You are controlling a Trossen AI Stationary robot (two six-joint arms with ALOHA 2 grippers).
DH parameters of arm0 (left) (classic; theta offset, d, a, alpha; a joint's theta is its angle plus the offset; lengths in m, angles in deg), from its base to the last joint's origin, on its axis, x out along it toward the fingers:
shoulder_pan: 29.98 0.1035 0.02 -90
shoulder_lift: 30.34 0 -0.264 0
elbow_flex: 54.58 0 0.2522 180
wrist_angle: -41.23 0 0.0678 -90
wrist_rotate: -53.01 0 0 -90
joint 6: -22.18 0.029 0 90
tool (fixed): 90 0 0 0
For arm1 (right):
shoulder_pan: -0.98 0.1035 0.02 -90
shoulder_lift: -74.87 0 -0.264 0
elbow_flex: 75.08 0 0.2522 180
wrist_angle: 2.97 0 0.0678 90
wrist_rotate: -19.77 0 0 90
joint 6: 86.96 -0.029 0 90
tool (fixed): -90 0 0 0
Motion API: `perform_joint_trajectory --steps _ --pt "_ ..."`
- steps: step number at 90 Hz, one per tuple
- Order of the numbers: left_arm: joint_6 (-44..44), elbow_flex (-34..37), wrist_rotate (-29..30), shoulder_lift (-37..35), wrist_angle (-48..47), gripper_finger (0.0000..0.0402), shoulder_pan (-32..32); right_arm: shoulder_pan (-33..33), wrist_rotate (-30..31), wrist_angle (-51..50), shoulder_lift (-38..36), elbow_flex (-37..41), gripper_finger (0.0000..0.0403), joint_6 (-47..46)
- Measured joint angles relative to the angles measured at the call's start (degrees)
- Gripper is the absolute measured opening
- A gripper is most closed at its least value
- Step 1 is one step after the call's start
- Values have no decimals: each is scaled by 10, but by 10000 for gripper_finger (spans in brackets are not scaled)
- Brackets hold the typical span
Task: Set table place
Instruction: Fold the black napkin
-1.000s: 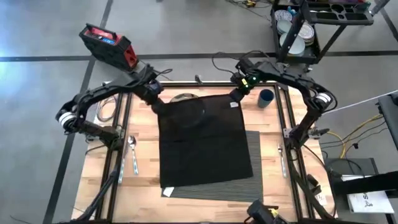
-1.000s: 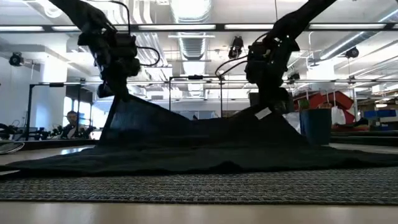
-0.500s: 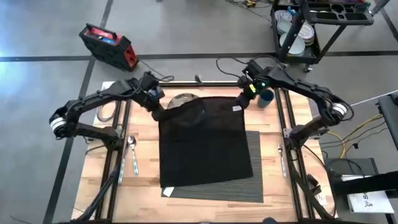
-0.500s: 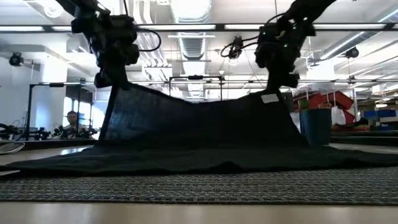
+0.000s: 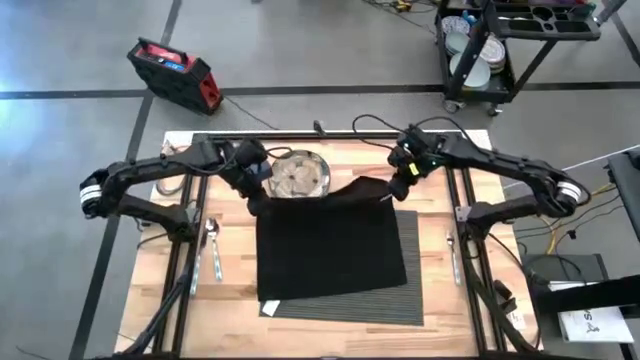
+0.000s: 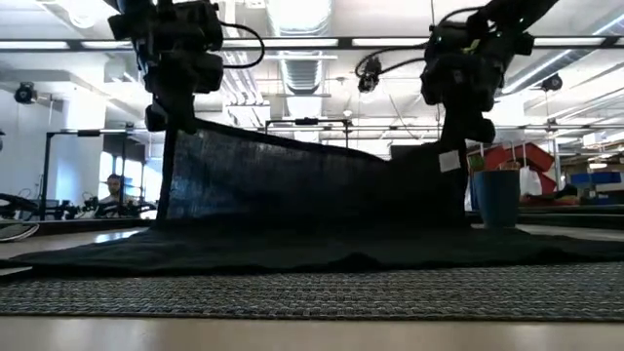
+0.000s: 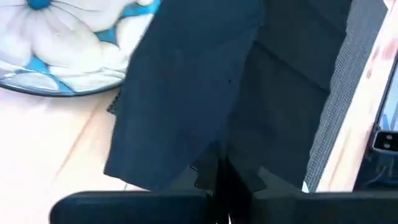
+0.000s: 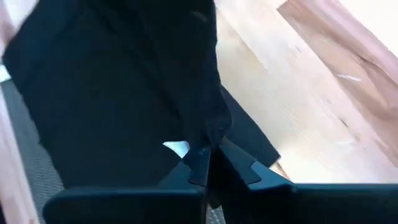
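A black cloth napkin (image 5: pixel 330 245) lies with its near part on the dark grey ribbed placemat (image 5: pixel 405 295), while its far edge is raised between my two grippers. My left gripper (image 5: pixel 258 200) is shut on the far left corner and my right gripper (image 5: pixel 398 190) on the far right corner, by a white tag (image 6: pixel 448 161). In the low view the raised part (image 6: pixel 312 185) stands like a wall and sags slightly between the grippers. A flowered plate (image 5: pixel 297 175) sits on the wooden table (image 5: pixel 230 300) just beyond the raised edge. My left gripper pinches the napkin's far left corner (image 7: pixel 208 152) between its two fingers, coming from above. That corner is lifted clear, and the cloth hangs down from it onto the placemat. My right gripper pinches the far right corner (image 8: pixel 208 140) next to the white tag (image 8: pixel 177 148), also from above. The cloth hangs below the fingers, with its lower part on the placemat.
A spoon (image 5: pixel 213 245) lies left of the placemat and a fork (image 5: pixel 453 255) lies right of it. A blue cup (image 6: pixel 497 198) stands at the far right. A coiled cable (image 5: pixel 172 178) rests at the table's left edge. The black frame tubes (image 5: pixel 190 270) run along both sides.
Both grippers have moved toward the table's near edge and upward, carrying the napkin's far edge with them. That edge has come off the plate, which now shows, and the raised cloth stands taller and straighter. The napkin's near part has stayed on the placemat.
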Motion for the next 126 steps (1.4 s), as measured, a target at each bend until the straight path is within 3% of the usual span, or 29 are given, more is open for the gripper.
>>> perform_joint_trajectory --steps 72,126 --pt "-143 0 42 -101 -17 0 -137 130 9 -18 -21 -41 0 -43" --pt "-162 0 34 -100 -11 0 -159 147 19 -21 -95 -42 0 -84"
